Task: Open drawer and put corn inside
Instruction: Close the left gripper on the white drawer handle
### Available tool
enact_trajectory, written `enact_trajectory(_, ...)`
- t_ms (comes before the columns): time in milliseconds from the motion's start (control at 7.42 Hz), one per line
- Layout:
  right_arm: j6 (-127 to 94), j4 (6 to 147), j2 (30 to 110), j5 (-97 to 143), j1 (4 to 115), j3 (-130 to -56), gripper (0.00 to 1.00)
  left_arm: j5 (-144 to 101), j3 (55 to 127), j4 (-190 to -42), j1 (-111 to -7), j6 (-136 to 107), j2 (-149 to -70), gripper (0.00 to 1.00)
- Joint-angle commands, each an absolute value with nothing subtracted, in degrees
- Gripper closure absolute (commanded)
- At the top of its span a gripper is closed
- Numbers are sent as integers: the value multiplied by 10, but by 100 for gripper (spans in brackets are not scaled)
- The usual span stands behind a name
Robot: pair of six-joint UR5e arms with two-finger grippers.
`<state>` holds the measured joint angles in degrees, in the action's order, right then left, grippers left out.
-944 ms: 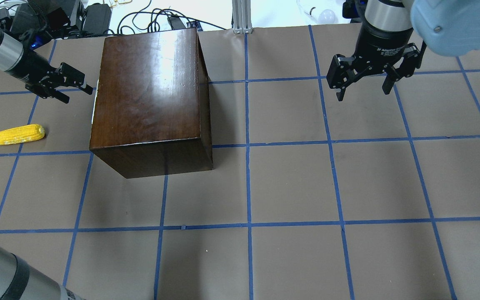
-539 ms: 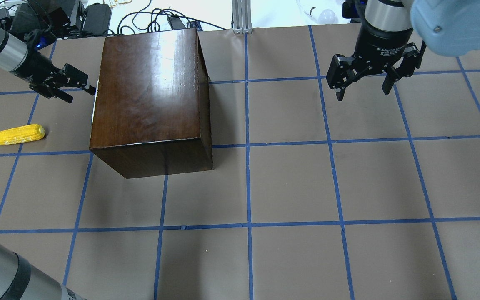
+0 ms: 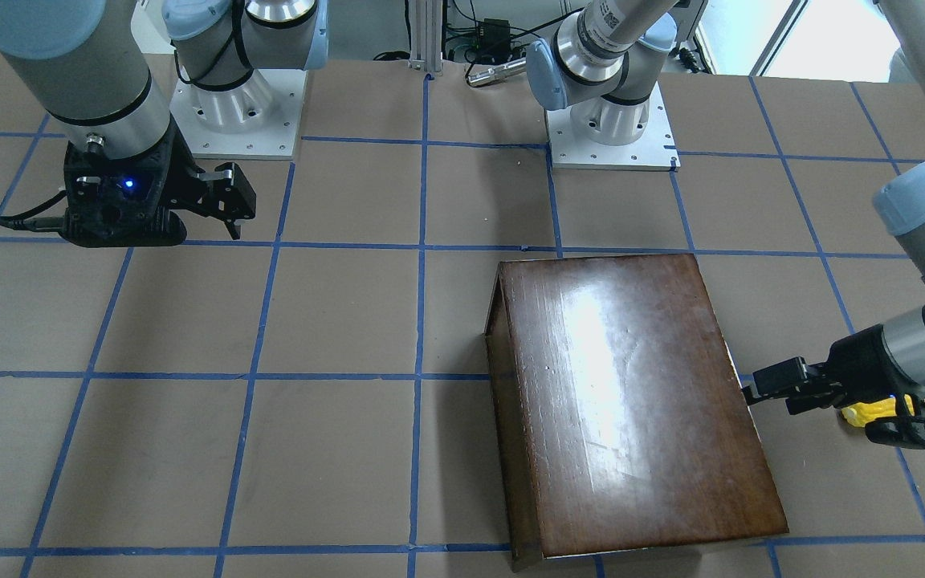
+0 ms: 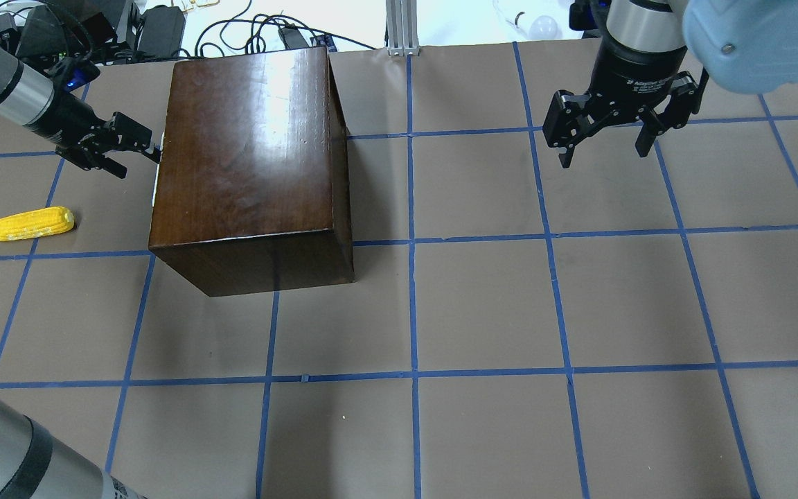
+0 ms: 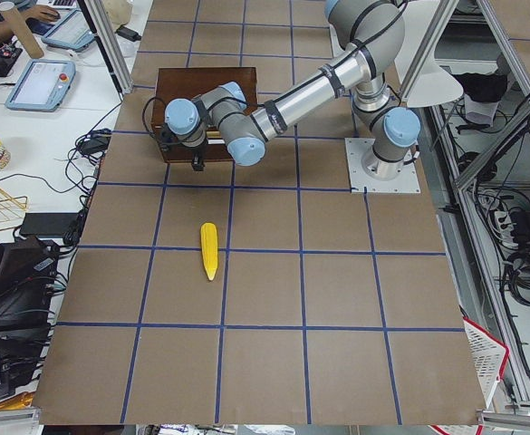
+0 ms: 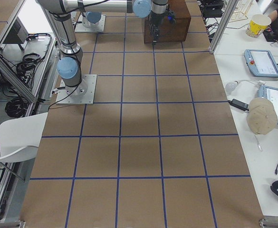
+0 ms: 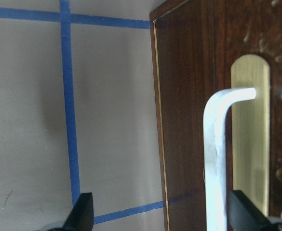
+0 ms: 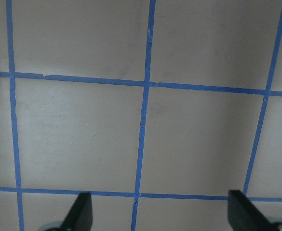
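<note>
Dark-brown drawer front point(image 7: 189, 120) sits shut in the cabinet point(image 4: 246, 159). The left end effector point(image 4: 140, 158), wide open and empty, seemingly straddles its pale metal handle point(image 7: 215, 159) off-centre. Best to centre, close, then pull straight. Corn point(image 4: 25, 224) lies on the table point(image 4: 510, 312) nearby. The right end effector point(image 4: 603, 159) hangs open, empty.

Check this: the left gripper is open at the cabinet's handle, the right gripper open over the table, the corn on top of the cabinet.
Only the corn is wrong: the overhead view shows it on the table beside the cabinet, not on top. The left gripper and right gripper are as stated.
</note>
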<state>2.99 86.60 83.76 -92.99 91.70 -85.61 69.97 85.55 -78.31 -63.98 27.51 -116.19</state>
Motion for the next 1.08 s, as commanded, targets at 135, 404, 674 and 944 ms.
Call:
enact_trajectory(135, 30, 867, 837, -930, 917, -856, 0, 699, 855, -783, -642, 262, -1164, 0)
enact_trajectory(404, 30, 867, 838, -930, 917, -856, 0, 699, 856, -784, -643, 261, -1166, 0)
enact_trajectory(674, 30, 866, 838, -930, 917, -856, 0, 700, 866, -784, -643, 262, -1168, 0)
enact_trajectory(944, 30, 866, 838, -930, 917, -856, 0, 700, 875, -783, -643, 261, -1168, 0)
